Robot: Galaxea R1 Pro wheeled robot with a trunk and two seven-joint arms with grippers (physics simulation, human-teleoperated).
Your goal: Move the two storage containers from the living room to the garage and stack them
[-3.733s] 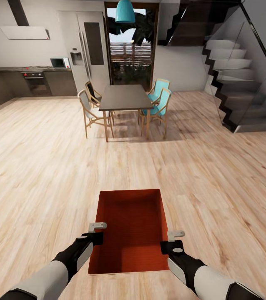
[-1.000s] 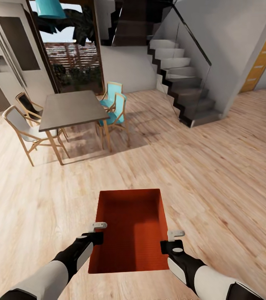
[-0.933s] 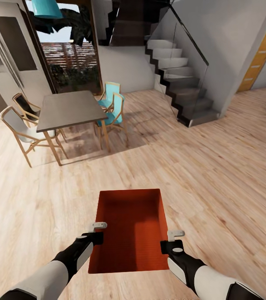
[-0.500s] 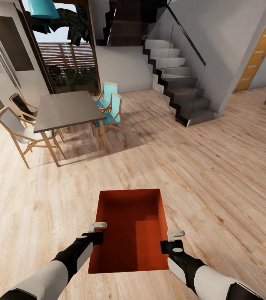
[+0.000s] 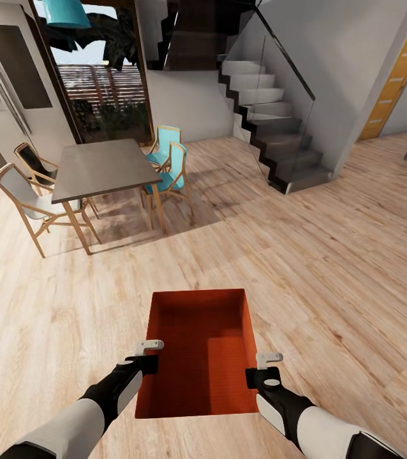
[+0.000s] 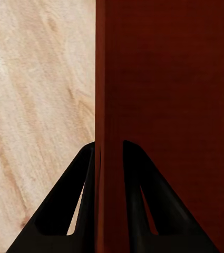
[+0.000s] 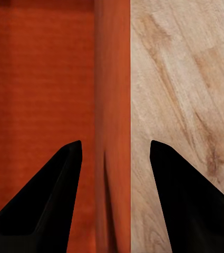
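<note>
I hold one orange-red storage container (image 5: 197,350) level in front of me, above the light wood planks. My left gripper (image 5: 148,354) is at its left wall and my right gripper (image 5: 265,366) at its right wall. In the left wrist view, the left gripper (image 6: 109,145) is partly open around the thin wall of the container (image 6: 169,105), with a gap between the wall and its right finger. In the right wrist view, the right gripper (image 7: 116,142) straddles the wall of the container (image 7: 112,79) with its fingers spread and a gap on each side. The container is empty.
A grey dining table (image 5: 104,167) with several chairs (image 5: 168,169) stands ahead on the left. A dark staircase (image 5: 273,134) with a glass rail rises ahead on the right, and beyond it is an orange wooden door (image 5: 396,83). Wood floor (image 5: 331,255) stretches between them.
The view has swung to the right, so the table sits further left and the staircase and orange door have come in. It has been still for the last half second. The container and both grippers keep their positions.
</note>
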